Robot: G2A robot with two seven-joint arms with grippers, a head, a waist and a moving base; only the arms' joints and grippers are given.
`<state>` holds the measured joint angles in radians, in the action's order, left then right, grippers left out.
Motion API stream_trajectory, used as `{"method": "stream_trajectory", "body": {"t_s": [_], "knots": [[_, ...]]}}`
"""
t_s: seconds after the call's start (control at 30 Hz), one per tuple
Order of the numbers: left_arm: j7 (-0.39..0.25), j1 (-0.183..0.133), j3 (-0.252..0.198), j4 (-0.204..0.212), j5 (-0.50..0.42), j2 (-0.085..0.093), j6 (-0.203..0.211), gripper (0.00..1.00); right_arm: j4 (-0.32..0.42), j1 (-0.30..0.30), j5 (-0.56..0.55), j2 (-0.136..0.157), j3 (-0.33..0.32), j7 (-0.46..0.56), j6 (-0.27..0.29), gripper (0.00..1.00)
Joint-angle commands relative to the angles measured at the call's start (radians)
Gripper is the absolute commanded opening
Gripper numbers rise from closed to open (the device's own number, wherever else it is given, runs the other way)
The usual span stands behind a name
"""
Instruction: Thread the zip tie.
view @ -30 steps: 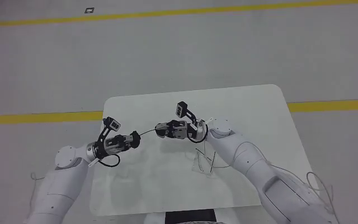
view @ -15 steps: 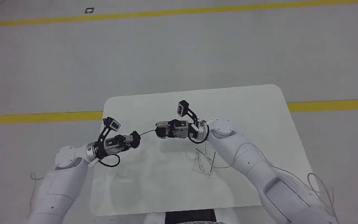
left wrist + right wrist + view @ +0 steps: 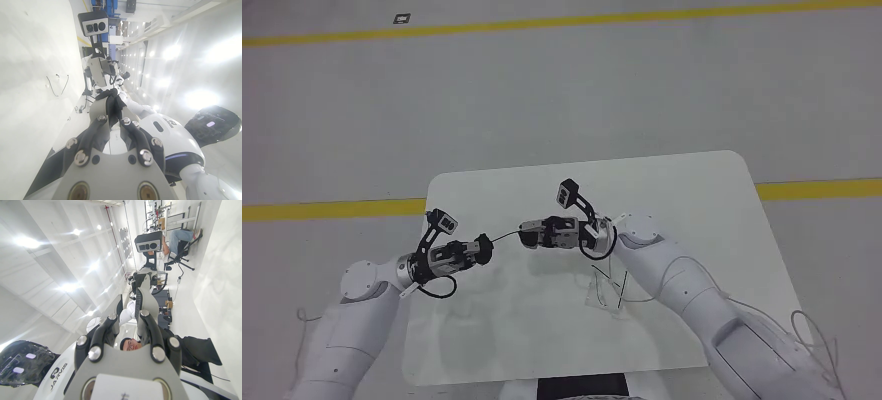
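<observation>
A thin black zip tie (image 3: 504,236) spans the air above the white table (image 3: 692,200), between my two grippers. My left gripper (image 3: 485,247) is shut on its nearer end; in the left wrist view its fingers (image 3: 113,94) are pressed together. My right gripper (image 3: 525,231) stands at the tie's other end. In the right wrist view its fingers (image 3: 140,298) are apart, with the ribbed pad showing. I cannot tell whether the tie touches them.
Several spare black zip ties (image 3: 610,285) lie loose on the table under the right forearm, also seen in the left wrist view (image 3: 56,85). The table's near edge lies below both arms.
The right gripper has shifted slightly at the tie's end. The left arm and the tie have stayed put.
</observation>
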<state>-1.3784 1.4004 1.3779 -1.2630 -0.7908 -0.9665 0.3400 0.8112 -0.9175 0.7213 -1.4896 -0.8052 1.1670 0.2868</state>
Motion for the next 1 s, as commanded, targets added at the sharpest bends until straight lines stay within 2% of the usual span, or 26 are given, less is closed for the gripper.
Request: {"method": "stream_trajectory", "body": {"t_s": [0.0,0.07,0.5,0.53,0.57,0.6,0.63,0.97], "knots": [[0.000,0.000,0.000,0.000,0.000,0.000,0.000,0.00,-0.002,0.001,-0.003,-0.001,-0.001,0.002,0.000,0.07],[0.000,0.000,0.000,0.000,0.000,0.000,0.000,0.00,-0.003,0.001,-0.006,-0.002,-0.002,0.002,-0.001,0.00],[0.000,0.000,0.000,0.000,0.000,0.000,0.000,0.00,0.002,0.003,-0.053,-0.001,-0.016,-0.018,0.007,0.00],[0.000,0.000,0.000,0.000,0.000,0.000,0.000,0.22,0.004,0.003,-0.059,0.000,-0.018,-0.021,0.007,0.00],[0.000,0.000,0.000,0.000,0.000,0.000,0.000,0.64,0.007,0.003,-0.066,0.001,-0.020,-0.025,0.008,0.00],[0.000,0.000,0.000,0.000,0.000,0.000,0.000,0.91,0.011,0.003,-0.081,0.003,-0.023,-0.034,0.011,0.00],[0.000,0.000,0.000,0.000,0.000,0.000,0.000,1.00,0.015,0.002,-0.088,0.004,-0.025,-0.038,0.012,0.00],[0.000,0.000,0.000,0.000,0.000,0.000,0.000,1.00,0.076,-0.029,-0.121,0.019,-0.054,-0.058,0.010,0.00]]}}
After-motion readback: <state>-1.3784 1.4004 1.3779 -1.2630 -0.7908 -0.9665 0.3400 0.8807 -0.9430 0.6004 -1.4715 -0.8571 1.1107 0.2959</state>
